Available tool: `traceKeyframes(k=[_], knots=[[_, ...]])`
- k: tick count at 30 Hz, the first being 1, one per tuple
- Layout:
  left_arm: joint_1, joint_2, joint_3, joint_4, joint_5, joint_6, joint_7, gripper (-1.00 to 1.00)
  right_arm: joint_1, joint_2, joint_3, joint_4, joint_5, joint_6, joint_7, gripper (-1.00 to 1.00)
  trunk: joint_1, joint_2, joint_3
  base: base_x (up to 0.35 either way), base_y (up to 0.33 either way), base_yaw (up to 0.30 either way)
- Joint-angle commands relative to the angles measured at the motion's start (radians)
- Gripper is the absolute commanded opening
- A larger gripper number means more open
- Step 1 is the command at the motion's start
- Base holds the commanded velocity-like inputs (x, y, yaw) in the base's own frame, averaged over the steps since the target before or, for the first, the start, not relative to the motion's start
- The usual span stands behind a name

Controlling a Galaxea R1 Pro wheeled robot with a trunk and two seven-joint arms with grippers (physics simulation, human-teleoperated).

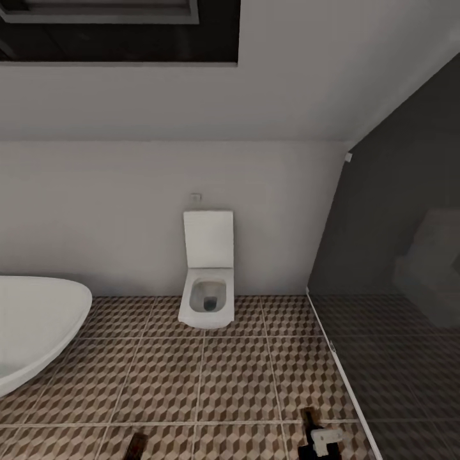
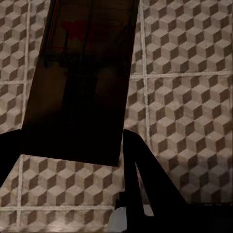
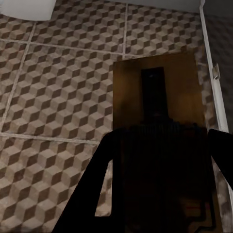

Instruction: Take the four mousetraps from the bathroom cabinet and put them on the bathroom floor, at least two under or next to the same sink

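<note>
At the far left, the rim of a white oval bathtub curves over the bathroom floor of large square tiles printed with brown, beige and white cubes. Near the bottom edge, the left hand shows as a dark tip; in the left wrist view its fingers are clamped on a flat brown wooden mousetrap held above the tiles. A white toilet with raised lid stands against the far wall. Further right, the right hand grips a second brown mousetrap, its fingers closed on it, beside a dark glass partition.
</note>
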Motion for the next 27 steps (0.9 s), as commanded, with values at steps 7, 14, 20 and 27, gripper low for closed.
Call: traceKeyframes(k=[7,14,20,27], knots=[[-0.012,0.074,0.061,-0.506,-0.001,0.605,0.051,-1.00,-0.079,0.003,0.006,-0.271,0.028,0.334,-0.063,-1.00,0.000,-0.002,-0.002,0.000,0.000,0.000],[-0.128,0.076,0.133,-0.713,-0.006,0.935,0.130,-1.00,-0.260,0.091,0.005,-0.288,0.041,0.556,-0.071,-1.00,0.000,-0.002,-0.002,0.000,0.000,0.000],[-0.206,0.077,0.136,-0.594,-0.008,0.928,0.137,-1.00,-0.325,0.143,0.005,-0.286,0.041,0.629,-0.072,-1.00,0.000,-0.002,-0.002,0.000,0.000,0.000],[-0.212,0.073,0.130,-0.571,-0.009,0.667,0.132,-1.00,-0.330,0.146,0.006,-0.283,0.039,0.628,-0.070,-1.00,0.000,-0.002,-0.002,0.000,0.000,0.000]])
